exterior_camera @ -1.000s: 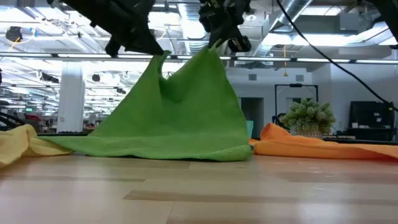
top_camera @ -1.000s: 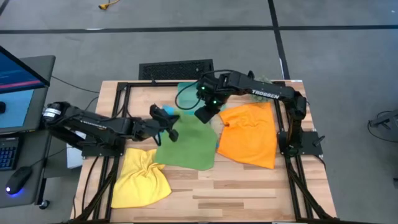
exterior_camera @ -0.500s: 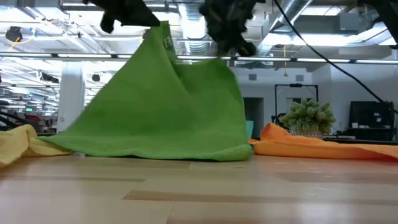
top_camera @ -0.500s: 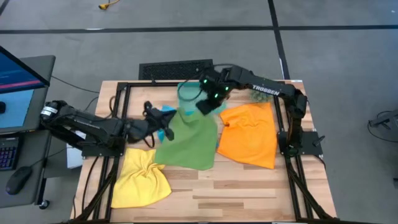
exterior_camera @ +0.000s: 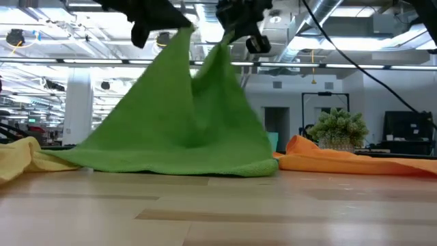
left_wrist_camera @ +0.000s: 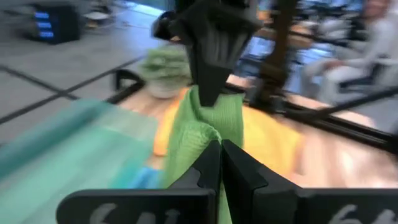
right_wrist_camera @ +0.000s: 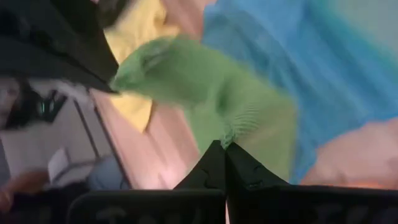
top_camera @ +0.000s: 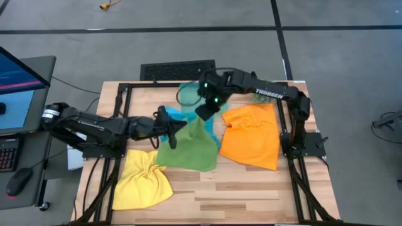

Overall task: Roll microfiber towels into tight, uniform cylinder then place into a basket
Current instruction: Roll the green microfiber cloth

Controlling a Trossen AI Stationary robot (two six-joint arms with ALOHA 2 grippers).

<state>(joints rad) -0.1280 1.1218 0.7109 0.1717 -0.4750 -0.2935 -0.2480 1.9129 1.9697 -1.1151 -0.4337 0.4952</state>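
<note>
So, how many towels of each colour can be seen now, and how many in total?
Green towel: 1, shut in the left gripper and the right gripper
Yellow towel: 1
Orange towel: 1
Blue towel: 1
Total: 4

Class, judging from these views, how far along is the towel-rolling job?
Done: nothing; no towel is rolled. In hand: left end effector and right end effector each pinch the green towel, lifting it. Left: yellow towel, orange towel and blue towel lie loose.

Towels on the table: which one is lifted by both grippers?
The green towel: the left gripper and right gripper hold it up; yellow and orange lie flat.
</note>
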